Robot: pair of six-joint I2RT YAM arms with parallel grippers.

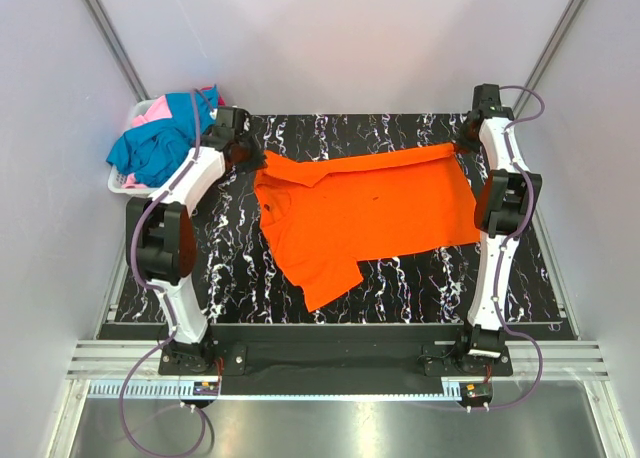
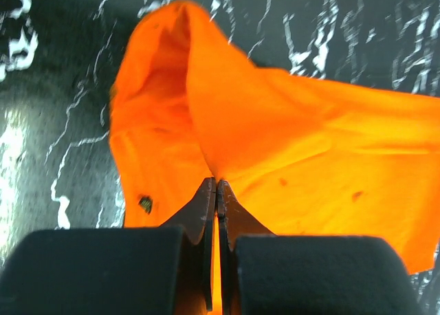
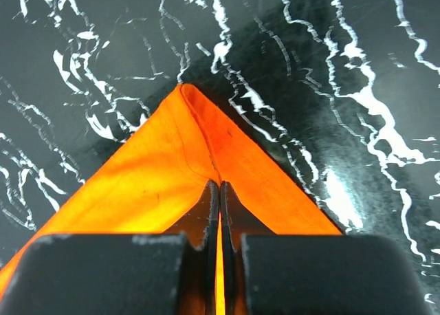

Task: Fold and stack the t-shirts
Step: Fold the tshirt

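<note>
Well, the orange t-shirt (image 1: 365, 213) lies spread across the middle of the black white-veined table (image 1: 420, 283), turned sideways to the arms, with what looks like its collar end toward the left and one sleeve (image 1: 330, 283) pointing down at the near edge. The left gripper (image 2: 216, 186) sits at the shirt's far left corner, and from its own camera you can see the two fingers pressed together with orange cloth pinched between them. The fabric rises from the grip in a loose, hooded fold, while the rest slopes off to the right over the table. The right gripper (image 3: 220, 186) is at the far right corner of the same shirt, its fingers likewise closed tight on the cloth. From there the fabric comes to a sharp, creased point just beyond the tips, with bare table all around that point. Seen from above, the shirt's far edge runs between the two grippers, roughly along the back of the table, and the rest of the shirt rests flat on the surface. Off the table's far left corner, just beside the left arm, stands a white basket (image 1: 118, 184), heaped with a teal-blue shirt (image 1: 155, 143) and a pink one (image 1: 150, 110) behind it.
</note>
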